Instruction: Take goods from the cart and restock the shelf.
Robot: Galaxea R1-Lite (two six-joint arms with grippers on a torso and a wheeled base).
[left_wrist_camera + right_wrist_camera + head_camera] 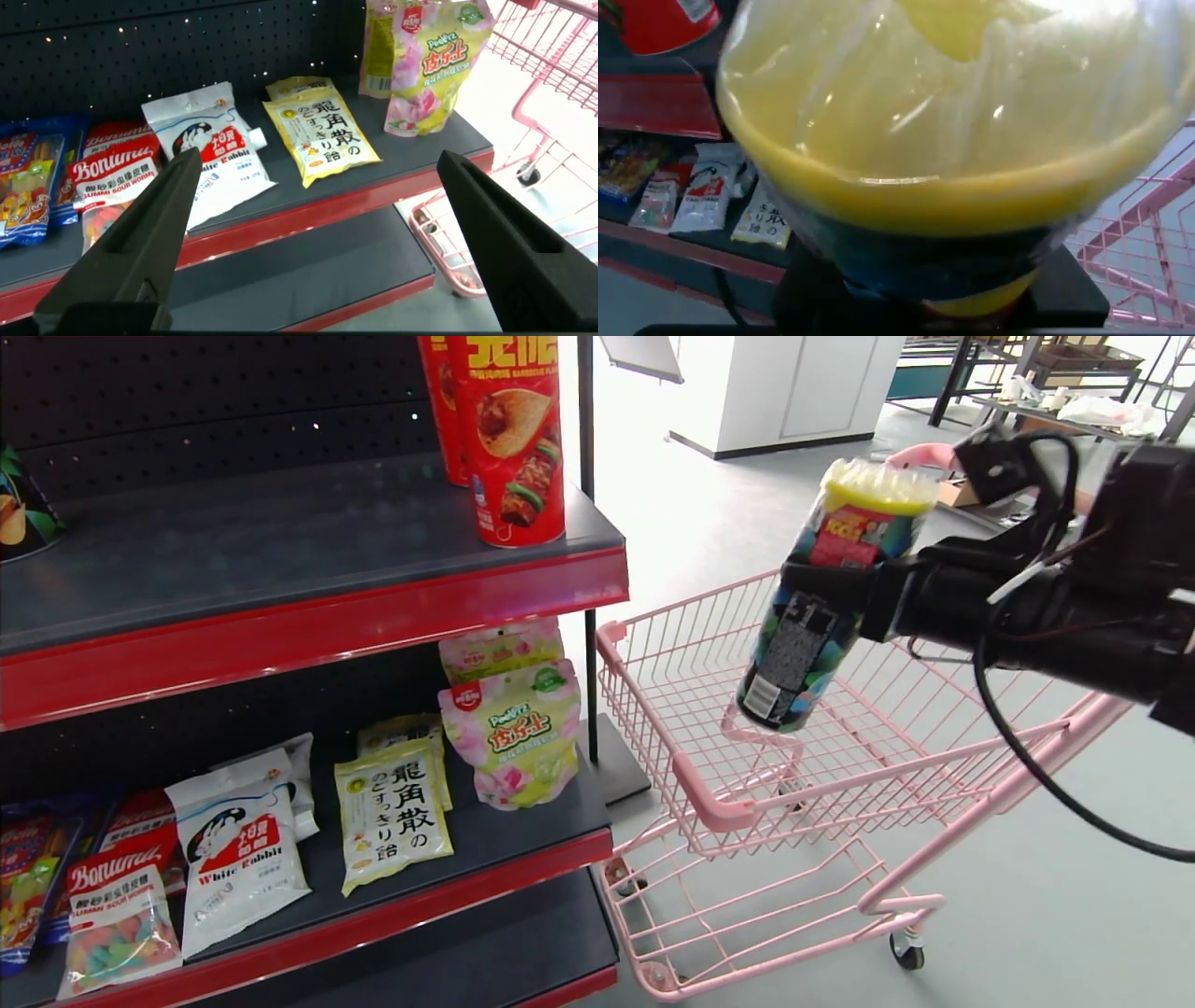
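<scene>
Canister [794, 663], yellow-lidded, sits clamped mid-body in my right tool [831, 593]. It is tilted with the lid uppermost, hanging above the pink cart [709, 807] and clear of its rim. Left tool [318, 159] is spread wide with nothing in it, hovering in front of the lower shelf [420, 154] and its snack bags [322, 131].

Step in hand, as I judge it: carry to the upper shelf [280, 541], where red cans [513, 439] stand at the right end.

My plan: swing across above the red front lip and right the canister before lowering. I aim for bare board just left of the red cans so I don't knock them. Wrapper looks slick, so I'd grip firm and move slowly. Release only once the base is flat.
</scene>
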